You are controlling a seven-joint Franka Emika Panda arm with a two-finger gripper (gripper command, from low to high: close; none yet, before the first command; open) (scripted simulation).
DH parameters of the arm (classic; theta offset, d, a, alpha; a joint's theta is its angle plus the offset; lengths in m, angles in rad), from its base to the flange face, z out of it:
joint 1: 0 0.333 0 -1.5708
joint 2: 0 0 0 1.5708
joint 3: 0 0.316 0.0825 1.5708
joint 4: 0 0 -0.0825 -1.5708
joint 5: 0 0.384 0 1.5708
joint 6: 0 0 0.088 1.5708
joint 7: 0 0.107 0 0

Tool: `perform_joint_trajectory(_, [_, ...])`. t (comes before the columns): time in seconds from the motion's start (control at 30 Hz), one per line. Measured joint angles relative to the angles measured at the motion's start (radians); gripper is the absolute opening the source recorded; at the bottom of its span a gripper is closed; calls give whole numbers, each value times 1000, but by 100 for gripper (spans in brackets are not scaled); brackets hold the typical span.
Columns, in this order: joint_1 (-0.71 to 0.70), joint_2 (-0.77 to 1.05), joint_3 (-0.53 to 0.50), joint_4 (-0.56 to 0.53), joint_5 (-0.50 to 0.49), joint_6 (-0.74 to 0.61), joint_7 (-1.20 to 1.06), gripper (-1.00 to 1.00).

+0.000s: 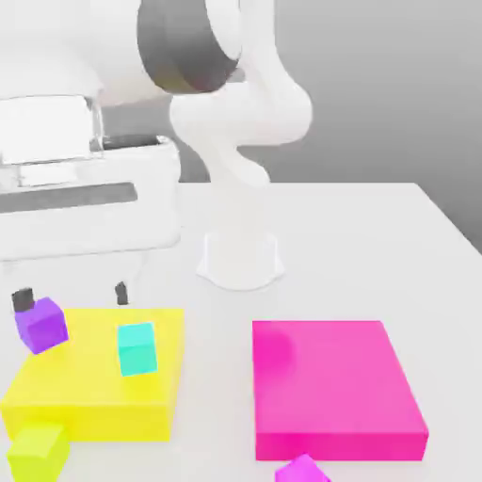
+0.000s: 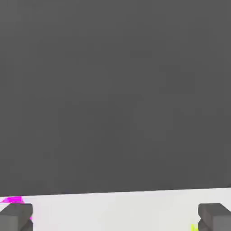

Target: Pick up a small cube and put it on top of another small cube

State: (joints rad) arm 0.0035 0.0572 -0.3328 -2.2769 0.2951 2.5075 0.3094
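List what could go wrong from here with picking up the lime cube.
1. The lime cube sits tight against the yellow block, so a finger of the open hand may catch the block.
2. The purple cube lies beyond the lime cube; moving in too low could knock it.

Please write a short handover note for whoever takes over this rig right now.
Gripper: open, empty, high up, nearer the fixed camera than the large yellow block.
Small lime cube: on the table against the yellow block's near corner, untouched.
Other small cubes: purple cube and teal cube on the yellow block; a magenta cube in front of the pink block.
Done: nothing.
Left: grasp the lime cube, stack it.
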Motion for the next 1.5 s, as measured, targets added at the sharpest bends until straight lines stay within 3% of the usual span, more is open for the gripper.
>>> perform_joint_trajectory(0.3, [-85, 295, -35, 2, -2, 100, -108, 0])
perform_joint_trajectory(0.43, [-143, 437, 21, 28, 54, 195, -162, 0])
perform_joint_trajectory(0.47, [-161, 470, 41, 36, 71, 219, -175, -100])
perform_joint_trajectory(0.67, [-168, 487, 51, 40, 80, 230, -182, -100])
perform_joint_trajectory(0.83, [-115, 351, -21, 5, -3, 131, -121, -100])
perform_joint_trajectory(1.13, [-52, 61, -56, -177, -120, 16, -18, -100])
perform_joint_trajectory(1.5, [-96, -327, 22, -423, -390, -78, 197, -100])
